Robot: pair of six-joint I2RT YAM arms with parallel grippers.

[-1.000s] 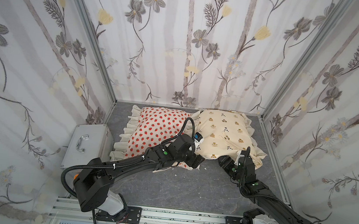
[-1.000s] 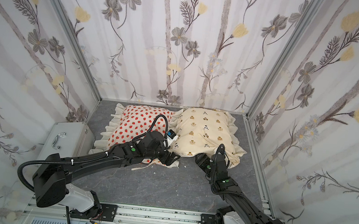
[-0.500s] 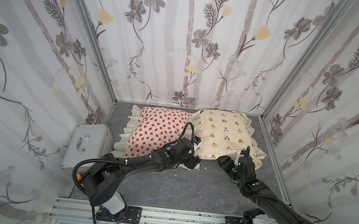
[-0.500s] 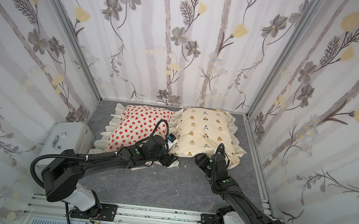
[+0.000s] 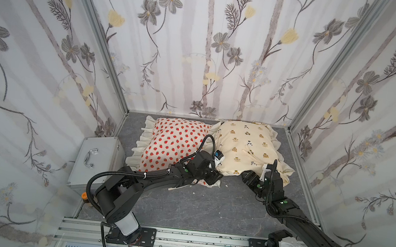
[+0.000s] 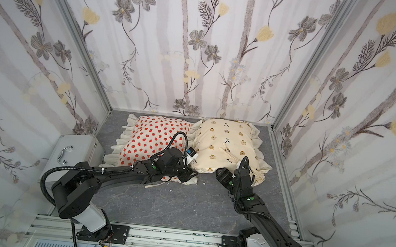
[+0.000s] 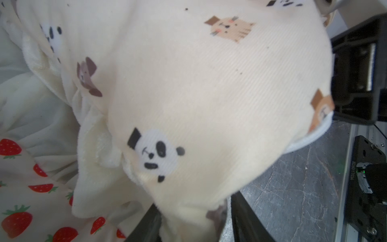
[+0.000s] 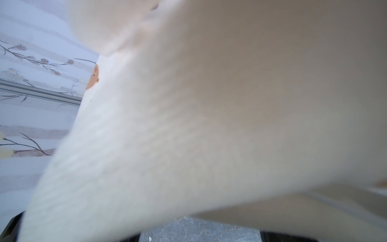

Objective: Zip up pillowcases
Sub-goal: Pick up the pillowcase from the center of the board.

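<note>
The left arm (image 5: pixel 136 175) reaches low and long from its base, the elbow folded close to the base and the forearm running forward toward the middle. Its wrist (image 5: pixel 200 163) is turned down, a black cable looping above it. The left claw (image 5: pixel 213 178) points down and inward in both top views. In the wrist view its two dark fingers (image 7: pixel 146 227) stand apart; whether they pinch anything cannot be told. The right arm (image 5: pixel 306 228) rises from its base and slants forward and inward, its wrist (image 5: pixel 273 184) bent. The right claw (image 5: pixel 249 178) points inward, low, its fingers (image 8: pixel 10 228) standing wide apart.
</note>
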